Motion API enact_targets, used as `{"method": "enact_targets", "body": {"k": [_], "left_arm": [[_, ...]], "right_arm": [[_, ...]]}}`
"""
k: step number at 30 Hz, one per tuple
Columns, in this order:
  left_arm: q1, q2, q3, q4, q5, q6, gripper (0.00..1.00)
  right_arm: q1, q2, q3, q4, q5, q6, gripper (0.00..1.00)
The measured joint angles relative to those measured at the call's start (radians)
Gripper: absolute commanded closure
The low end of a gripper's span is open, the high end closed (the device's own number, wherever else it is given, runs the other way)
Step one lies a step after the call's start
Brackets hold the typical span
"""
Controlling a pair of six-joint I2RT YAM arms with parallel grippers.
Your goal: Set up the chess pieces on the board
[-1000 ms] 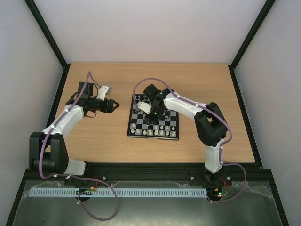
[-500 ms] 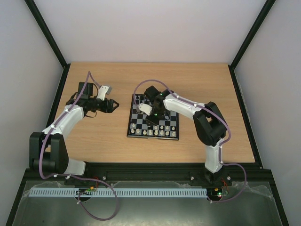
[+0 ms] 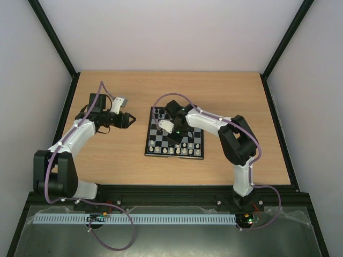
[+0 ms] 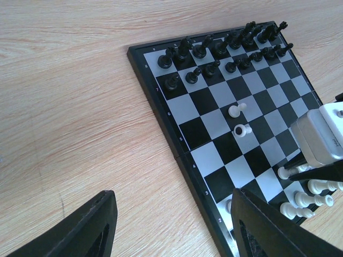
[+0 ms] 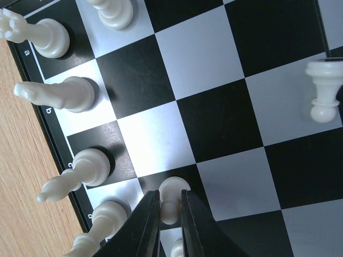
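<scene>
Toward the left edge of the table (image 3: 107, 155), the left gripper (image 3: 127, 121) hangs over bare wood with its jaws standing wide and nothing between them. In its wrist view the two dark fingers (image 4: 96, 227) frame the table's surface and the board's left edge.

Just right of it, near the middle of the table, lies the board (image 3: 154, 149), flat and square to the table edges. The black pieces (image 4: 214, 51) stand in two rows along its far edge. The white pieces (image 3: 177, 150) line its near edge. On the squares in the middle of the board, one white pawn stands upright and another lies tipped on its side, close together but not touching.

Over the board's near half, about midway between its left and right edges, the right gripper (image 5: 170, 202) points down with its jaws drawn narrow, pinching a single white pawn (image 5: 173, 188) by the stem. That pawn is over a black square in the second row from the near edge, beside the standing back-row pieces. Whether its base touches the square cannot be told.
</scene>
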Motion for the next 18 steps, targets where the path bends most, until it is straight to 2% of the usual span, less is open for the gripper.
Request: {"method": "enact_targets", "body": {"k": [18], "left_arm": [[0.0, 0.0, 0.0, 0.0, 0.001, 0.0, 0.38]], "right_arm": [[0.0, -0.004, -0.014, 0.011, 0.004, -0.007, 0.9]]}}
